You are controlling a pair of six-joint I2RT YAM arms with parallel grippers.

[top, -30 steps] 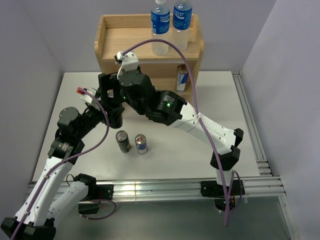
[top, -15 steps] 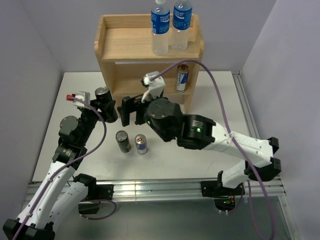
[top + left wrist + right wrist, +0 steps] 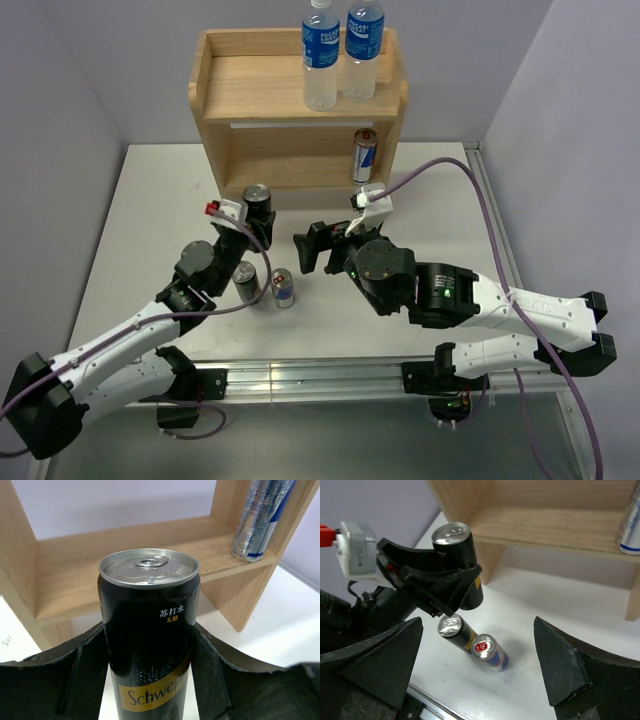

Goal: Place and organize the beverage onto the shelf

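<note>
Held can [image 3: 258, 203], 3 more cans [image 3: 284, 288], 2 btls [image 3: 320, 60].

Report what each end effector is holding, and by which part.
Left end effector grips the black Schweppes can upright by the sides of its body, below the rim. Right end effector is open, holding nothing.

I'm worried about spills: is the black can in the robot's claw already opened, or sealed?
Sealed, it seems: the black can in the left gripper shows its pull tab lying flat on an unbroken lid.
</note>
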